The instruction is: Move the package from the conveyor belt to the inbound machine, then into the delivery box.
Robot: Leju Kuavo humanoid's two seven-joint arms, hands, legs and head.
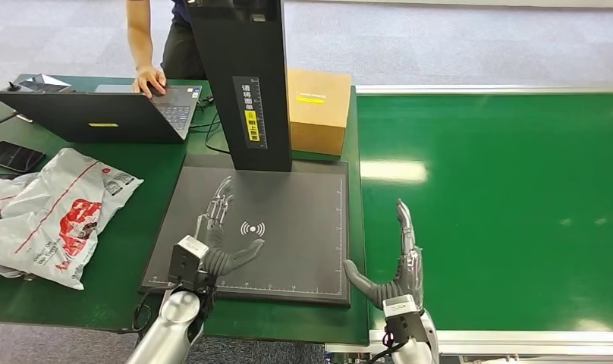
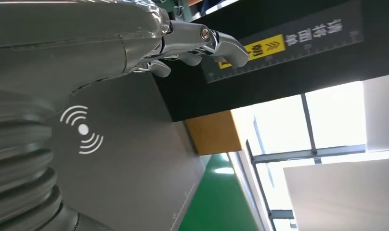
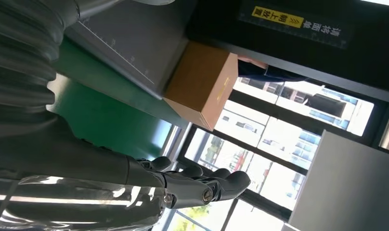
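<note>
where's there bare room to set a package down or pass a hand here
The conveyor belt right of the right hand is bare. The grey scanner pad is free beyond the left hand. It is crowded on the left: plastic bags, laptop, cardboard box beside the black column.

A grey carpeted floor (image 1: 440,38) is stretching across the top of the frame, patterned in pale patches. Daylight is pouring through tall windows (image 3: 289,139) with dark frames, glaring off the green table (image 1: 129,235) at lower left.
</note>
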